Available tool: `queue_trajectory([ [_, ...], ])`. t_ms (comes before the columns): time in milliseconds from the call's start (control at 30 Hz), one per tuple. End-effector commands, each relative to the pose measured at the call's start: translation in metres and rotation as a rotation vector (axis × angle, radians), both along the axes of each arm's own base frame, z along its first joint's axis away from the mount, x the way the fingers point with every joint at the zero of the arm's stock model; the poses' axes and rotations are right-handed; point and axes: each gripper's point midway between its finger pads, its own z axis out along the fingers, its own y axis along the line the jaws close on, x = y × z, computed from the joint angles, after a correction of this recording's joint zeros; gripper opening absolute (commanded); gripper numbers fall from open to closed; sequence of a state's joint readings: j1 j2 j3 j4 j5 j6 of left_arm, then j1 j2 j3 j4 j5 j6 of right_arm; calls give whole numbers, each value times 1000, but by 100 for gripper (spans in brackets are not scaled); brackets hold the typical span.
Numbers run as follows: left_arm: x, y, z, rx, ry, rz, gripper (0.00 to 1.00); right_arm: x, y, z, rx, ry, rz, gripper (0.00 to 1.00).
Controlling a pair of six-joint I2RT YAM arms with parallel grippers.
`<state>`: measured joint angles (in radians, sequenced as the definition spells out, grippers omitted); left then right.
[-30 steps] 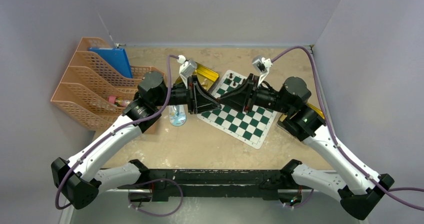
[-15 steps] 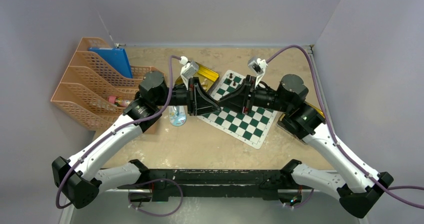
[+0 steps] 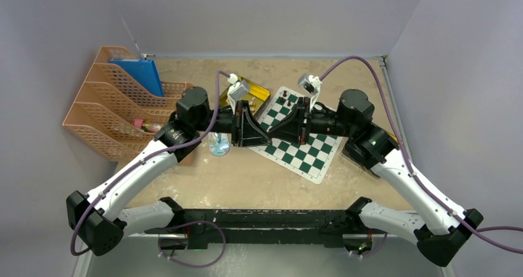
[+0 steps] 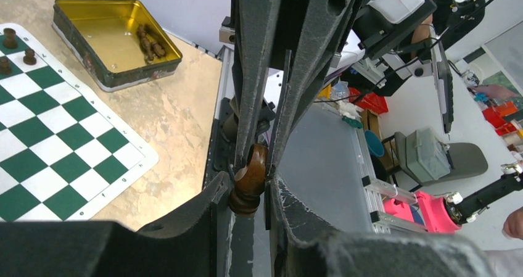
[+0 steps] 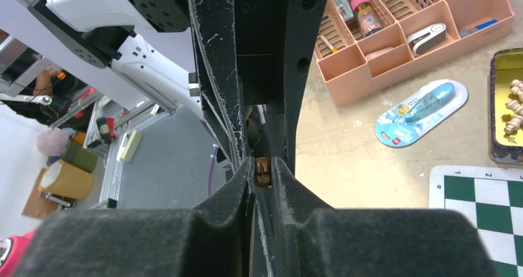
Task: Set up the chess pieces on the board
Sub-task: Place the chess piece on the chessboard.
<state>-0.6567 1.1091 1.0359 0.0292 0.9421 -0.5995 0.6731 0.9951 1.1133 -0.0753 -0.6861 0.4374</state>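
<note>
Over the left edge of the green-and-white board (image 3: 296,148), my left gripper (image 3: 266,133) and right gripper (image 3: 275,131) meet tip to tip. One dark brown chess piece (image 4: 250,181) sits between them. In the left wrist view my left gripper (image 4: 250,187) is shut on its lower part, while the right arm's fingers (image 4: 247,104) clamp its top. In the right wrist view the piece (image 5: 263,172) is pinched in my right gripper (image 5: 263,166). At least three dark pieces (image 4: 10,37) stand on the board (image 4: 55,160).
A gold tin (image 4: 105,36) with several dark pieces (image 4: 150,42) lies beyond the board. Another tin (image 5: 493,104) holds pale pieces (image 5: 515,113). A peach desk organiser (image 3: 117,104) stands at the left, with a blue blister pack (image 3: 219,143) beside it.
My right gripper still meets the left one, and its jaws have narrowed onto the dark piece. The left arm shifted slightly right, still holding the piece.
</note>
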Motion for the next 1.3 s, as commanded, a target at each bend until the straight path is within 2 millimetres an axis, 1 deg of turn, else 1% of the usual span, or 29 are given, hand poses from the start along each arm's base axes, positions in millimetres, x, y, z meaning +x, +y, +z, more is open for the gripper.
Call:
queue_trajectory([
  [0, -7, 0, 18, -32, -67, -47, 0, -11, 0, 14, 8, -54, 65, 10],
  [33, -7, 0, 18, -29, -63, -48, 0, -11, -1, 14, 8, -60, 61, 4],
  [67, -6, 0, 18, -26, -59, -48, 0, -9, -1, 15, 11, -66, 51, 0],
  [100, -5, -1, 18, -22, -57, -45, 0, -7, -2, 15, 11, -66, 35, 0],
  [133, -2, -1, 16, -8, -47, -31, 5, -4, -3, 16, 13, -69, 16, 0],
  [200, 6, -2, 14, 22, -38, 9, 23, 5, -5, 17, 16, -67, -50, 0],
  [267, 11, -2, 12, 50, -39, 40, 39, 17, -9, 23, 32, -74, -135, 0],
  [367, 18, -1, 13, 67, -66, 71, 47, 38, -18, 29, 50, -59, -281, 0],
  [400, 20, -1, 13, 75, -69, 83, 49, 49, -22, 29, 46, -51, -351, 0],
  [467, 25, 0, 12, 94, -69, 110, 55, 62, -30, 26, 29, -34, -436, 0],
  [500, 27, 0, 10, 103, -71, 117, 58, 71, -35, 24, 19, -31, -499, 0],
  [633, 31, 1, 1, 127, -60, 139, 64, 101, -55, 21, -16, -39, -691, 0],
  [733, 42, 3, -11, 168, -25, 214, 66, 122, -71, 11, -83, -51, -825, 0],
  [833, 67, 12, -29, 277, 71, 384, 68, 145, -92, -4, -139, -32, -1002, 0],
  [933, 78, 20, -40, 350, 97, 458, 70, 162, -102, -19, -190, -23, -1100, 0],
  [1000, 82, 26, -46, 378, 121, 505, 70, 172, -118, -33, -241, -10, -1208, 0],
  [1100, 84, 35, -58, 420, 153, 536, 71, 187, -148, -52, -297, 5, -1344, 0],
  [1200, 86, 42, -69, 457, 203, 551, 72, 201, -179, -72, -309, 32, -1402, 0],
  [1267, 85, 45, -74, 471, 239, 550, 73, 207, -199, -92, -346, 63, -1443, 0],
])
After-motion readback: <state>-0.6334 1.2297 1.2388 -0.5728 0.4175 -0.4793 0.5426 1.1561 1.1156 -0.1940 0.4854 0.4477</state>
